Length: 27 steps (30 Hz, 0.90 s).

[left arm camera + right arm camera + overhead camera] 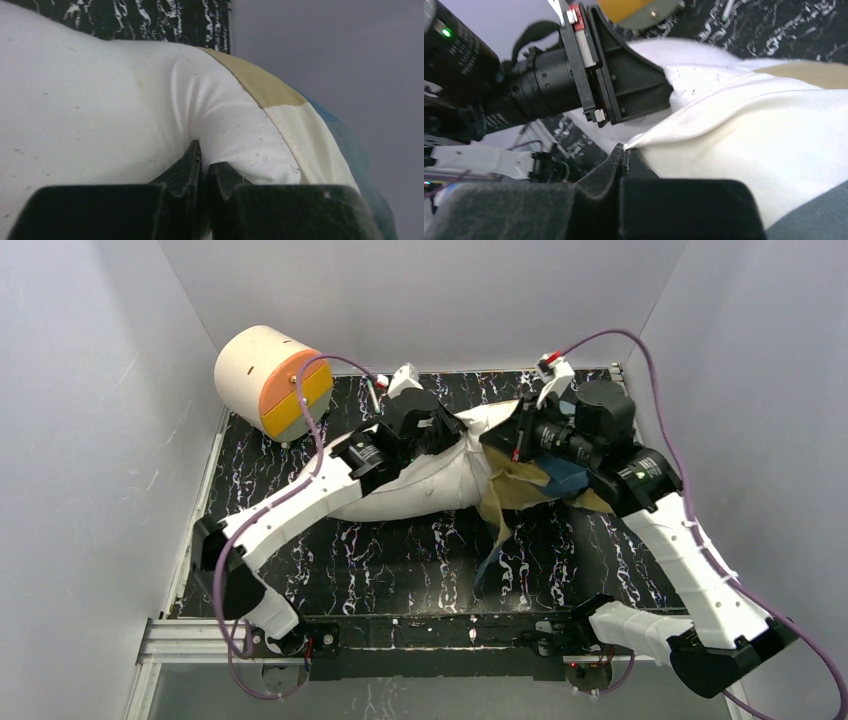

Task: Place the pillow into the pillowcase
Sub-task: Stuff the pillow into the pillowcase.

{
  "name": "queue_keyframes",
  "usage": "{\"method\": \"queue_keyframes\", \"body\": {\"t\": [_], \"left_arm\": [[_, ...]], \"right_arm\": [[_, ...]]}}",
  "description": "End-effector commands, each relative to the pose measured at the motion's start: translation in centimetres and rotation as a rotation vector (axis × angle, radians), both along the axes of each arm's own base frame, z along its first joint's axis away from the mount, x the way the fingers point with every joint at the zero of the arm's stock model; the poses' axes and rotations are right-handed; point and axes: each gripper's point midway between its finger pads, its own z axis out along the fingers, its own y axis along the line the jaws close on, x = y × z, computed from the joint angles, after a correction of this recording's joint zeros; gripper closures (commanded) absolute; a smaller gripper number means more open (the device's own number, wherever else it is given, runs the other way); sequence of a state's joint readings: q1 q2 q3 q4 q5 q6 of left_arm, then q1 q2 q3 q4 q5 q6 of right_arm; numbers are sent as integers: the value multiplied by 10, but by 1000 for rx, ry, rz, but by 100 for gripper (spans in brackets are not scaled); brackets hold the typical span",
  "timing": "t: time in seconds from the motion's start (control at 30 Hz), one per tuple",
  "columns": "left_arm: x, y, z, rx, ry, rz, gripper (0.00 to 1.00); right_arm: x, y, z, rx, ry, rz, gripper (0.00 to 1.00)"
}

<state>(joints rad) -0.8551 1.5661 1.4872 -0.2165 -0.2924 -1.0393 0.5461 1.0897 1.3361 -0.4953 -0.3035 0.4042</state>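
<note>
The white pillow [425,485] lies across the middle of the black table, its right end inside the pillowcase [530,490] of tan, blue and cream blocks. My left gripper [452,435] is shut and pinches a fold of the pillow's fabric [150,115] close to the pillowcase's opening edge [295,130]. My right gripper [502,440] is shut on the cream edge of the pillowcase [764,130], just beside the left gripper's black body [624,85]. A strip of white pillow [694,82] shows between them. Loose pillowcase fabric hangs down toward the table's front.
A cream-and-orange cylinder [272,380] stands at the table's far left corner; its orange end also shows in the right wrist view [639,7]. Grey walls close in on three sides. Black marbled table surface [400,570] shows in front of the pillow.
</note>
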Motion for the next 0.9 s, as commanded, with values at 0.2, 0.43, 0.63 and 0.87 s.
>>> {"method": "queue_keyframes", "body": {"t": [0.2, 0.43, 0.63, 0.87], "left_arm": [[-37, -8, 109, -433, -41, -67, 94], [-1, -10, 26, 38, 5, -311, 41], [-11, 58, 10, 518, -92, -405, 23], [-23, 114, 24, 817, -199, -474, 12]], "right_arm": [[10, 20, 59, 231, 79, -58, 99], [76, 10, -19, 62, 53, -241, 99], [133, -3, -66, -30, 89, -310, 99], [175, 4, -88, -90, 133, -272, 99]]}}
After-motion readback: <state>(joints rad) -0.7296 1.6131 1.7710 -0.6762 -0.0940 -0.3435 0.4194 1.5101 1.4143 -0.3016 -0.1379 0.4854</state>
